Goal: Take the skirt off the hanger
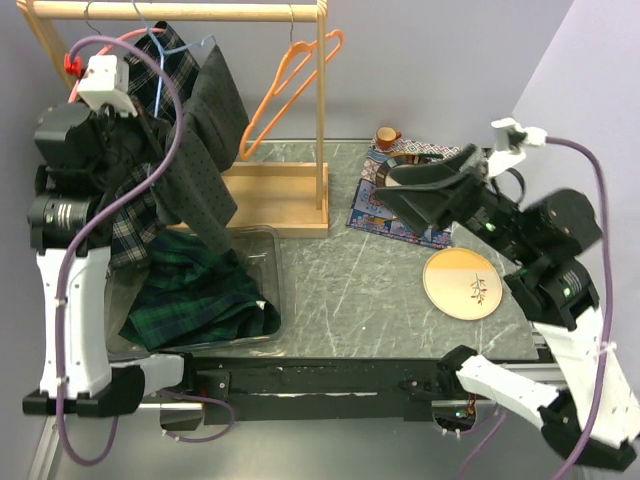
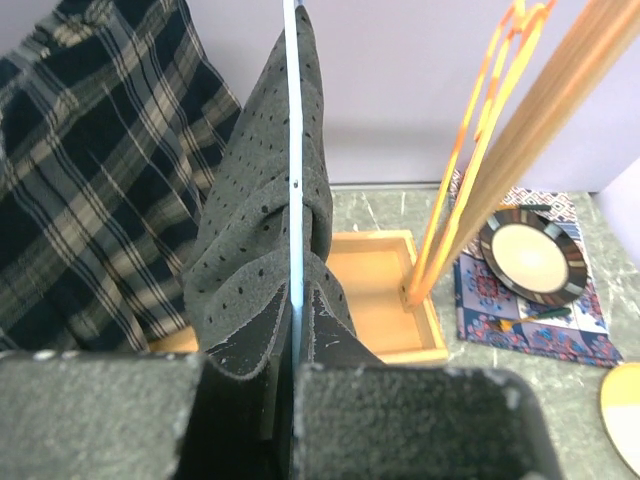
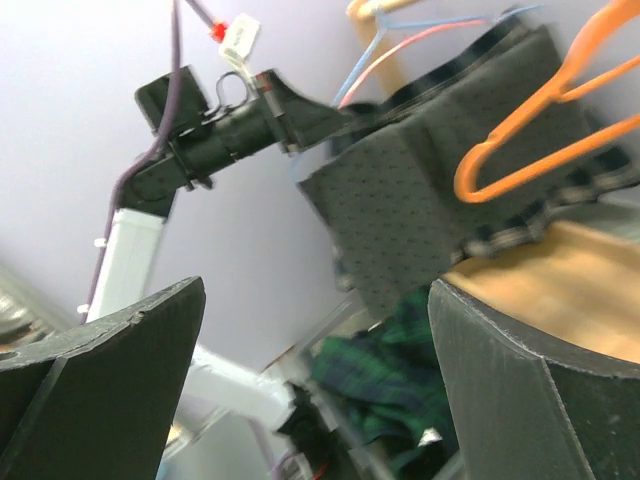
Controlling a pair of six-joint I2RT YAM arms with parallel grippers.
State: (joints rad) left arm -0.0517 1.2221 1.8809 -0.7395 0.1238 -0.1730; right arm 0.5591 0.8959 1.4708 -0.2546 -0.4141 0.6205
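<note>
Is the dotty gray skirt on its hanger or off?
On. The gray skirt drapes down both sides of the blue hanger.

A: Left arm [image 1: 70, 290]: white links, black joints, purple cable [image 1: 181, 125] running back from the fingers [image 2: 100, 420].
B: Right arm [image 1: 560, 260] matches. Fingers broad, matte black; small white block [image 1: 515, 133] just behind them, on the cable.

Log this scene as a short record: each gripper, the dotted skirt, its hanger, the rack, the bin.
left gripper: shut on the grey dotted skirt at the blue hanger
right gripper: open, holding nothing, right of the rack
grey dotted skirt: draped over the blue hanger
blue hanger: hanging from the wooden rack
orange hanger: bare, same rack
clear bin: holds a green plaid garment
</note>
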